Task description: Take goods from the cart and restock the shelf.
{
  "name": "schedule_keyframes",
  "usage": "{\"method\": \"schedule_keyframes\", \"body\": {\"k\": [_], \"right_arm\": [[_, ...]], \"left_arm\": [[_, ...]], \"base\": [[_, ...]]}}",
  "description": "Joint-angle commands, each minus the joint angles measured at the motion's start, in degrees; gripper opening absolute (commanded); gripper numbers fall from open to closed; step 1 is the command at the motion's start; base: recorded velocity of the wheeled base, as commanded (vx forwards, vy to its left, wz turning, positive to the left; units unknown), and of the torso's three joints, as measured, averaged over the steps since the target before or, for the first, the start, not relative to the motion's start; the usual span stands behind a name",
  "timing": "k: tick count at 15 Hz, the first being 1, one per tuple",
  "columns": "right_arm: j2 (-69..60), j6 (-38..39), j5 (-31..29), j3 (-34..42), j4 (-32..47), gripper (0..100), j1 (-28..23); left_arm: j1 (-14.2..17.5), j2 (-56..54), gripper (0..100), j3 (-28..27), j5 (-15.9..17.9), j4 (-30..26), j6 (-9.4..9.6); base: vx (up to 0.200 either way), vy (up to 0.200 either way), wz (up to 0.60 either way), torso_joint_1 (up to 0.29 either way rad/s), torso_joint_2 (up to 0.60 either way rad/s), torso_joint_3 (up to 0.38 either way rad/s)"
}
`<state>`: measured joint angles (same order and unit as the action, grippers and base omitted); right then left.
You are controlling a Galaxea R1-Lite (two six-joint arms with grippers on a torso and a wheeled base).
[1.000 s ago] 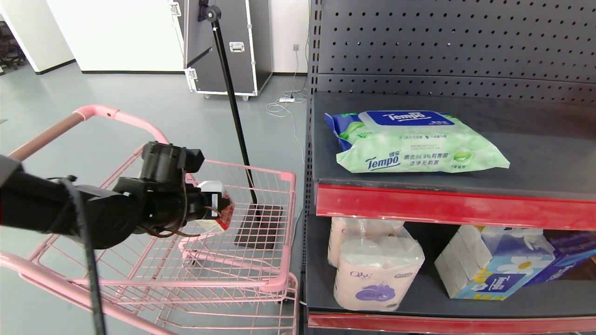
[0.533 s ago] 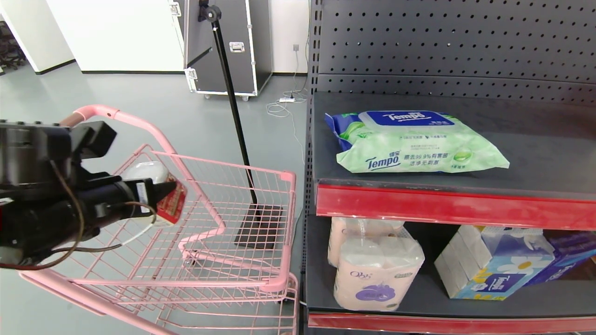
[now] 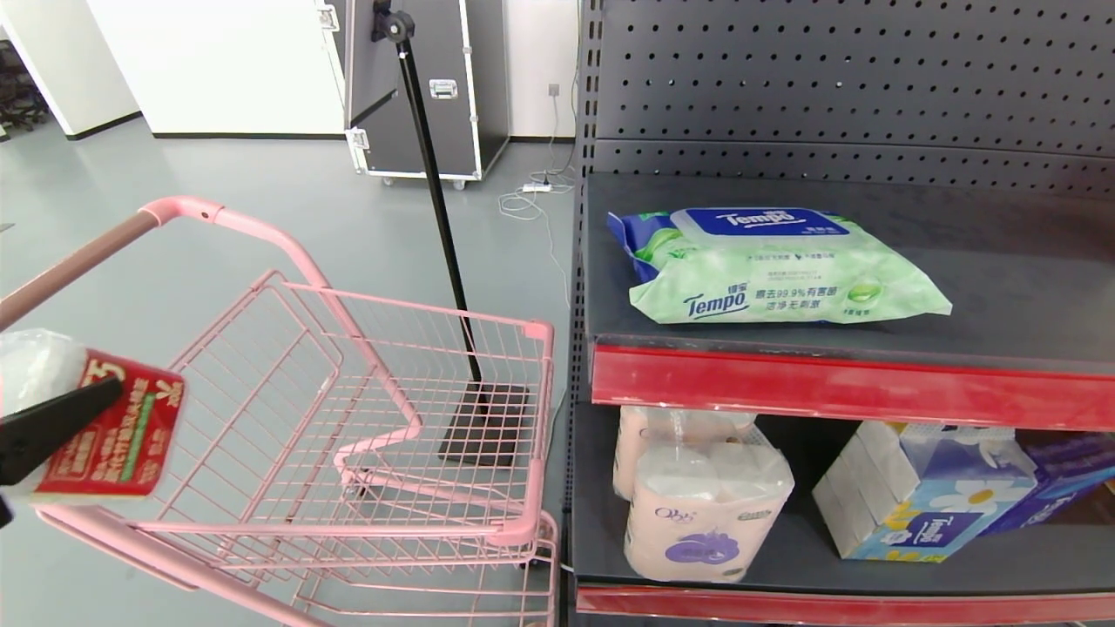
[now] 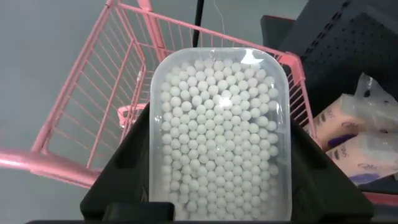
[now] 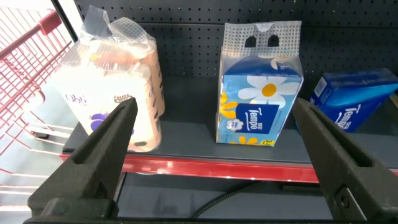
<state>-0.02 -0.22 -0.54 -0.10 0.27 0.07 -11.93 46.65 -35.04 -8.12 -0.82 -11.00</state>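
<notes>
Change: your left fingers [image 3: 52, 427], clamped on the swab box [image 3: 113, 427], have lifted it from the cart [image 3: 514, 527].
Next: the shelf [image 3: 1002, 287]; right fingers [image 5: 93, 162] apart.

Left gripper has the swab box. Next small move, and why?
Probably swing the left gripper rightward toward the top shelf. It is shut on the swab box, held by the cart's left side, and the shelf has bare space right of the wipes pack.

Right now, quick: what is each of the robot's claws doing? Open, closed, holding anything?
Left gripper: closed on the cotton swab box.
Right gripper: open, holding nothing.
</notes>
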Motion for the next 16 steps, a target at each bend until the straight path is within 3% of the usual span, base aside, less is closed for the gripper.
{"method": "schedule_keyframes", "body": {"k": [1, 2, 4, 6, 9, 13, 16], "right_arm": [[0.0, 0.0, 0.0, 0.0, 0.0, 100, 0.0], [0.0, 0.0, 0.0, 0.0, 0.0, 100, 0.0], [0.0, 0.0, 0.0, 0.0, 0.0, 100, 0.0], [0.0, -0.3, 0.1, 0.0, 0.0, 100, 0.0], [0.0, -0.1, 0.0, 0.0, 0.0, 100, 0.1], [0.0, 0.0, 0.0, 0.0, 0.0, 100, 0.1], [0.0, 0.0, 0.0, 0.0, 0.0, 100, 0.1]], "left_arm": [[0.1, -17.2, 0, 1.8, -0.1, -8.0, 0.19], [0.1, -17.9, 0, 1.8, -0.1, -8.4, 0.19], [-0.1, -28.5, 0, 4.6, 0.5, -14.5, 2.03], [-0.3, -32.1, 0, 7.4, 0.7, -14.3, 3.53], [-0.5, -35.1, 0, 9.5, 3.0, -14.3, 3.70], [-0.5, -35.8, 0, 9.7, 3.3, -14.3, 4.05], [-0.5, -35.8, 0, 9.4, 3.9, -14.3, 5.99]], "base": [[0.000, 0.000, 0.00, 0.000, 0.00, 0.000], [0.000, 0.000, 0.00, 0.000, 0.00, 0.000], [0.000, 0.000, 0.00, 0.000, 0.00, 0.000], [0.000, 0.000, 0.00, 0.000, 0.00, 0.000], [0.000, 0.000, 0.00, 0.012, -0.04, -0.025], [0.000, 0.000, 0.00, 0.124, -0.41, -0.286], [0.000, 0.000, 0.00, 0.180, -0.53, -0.362]]}}
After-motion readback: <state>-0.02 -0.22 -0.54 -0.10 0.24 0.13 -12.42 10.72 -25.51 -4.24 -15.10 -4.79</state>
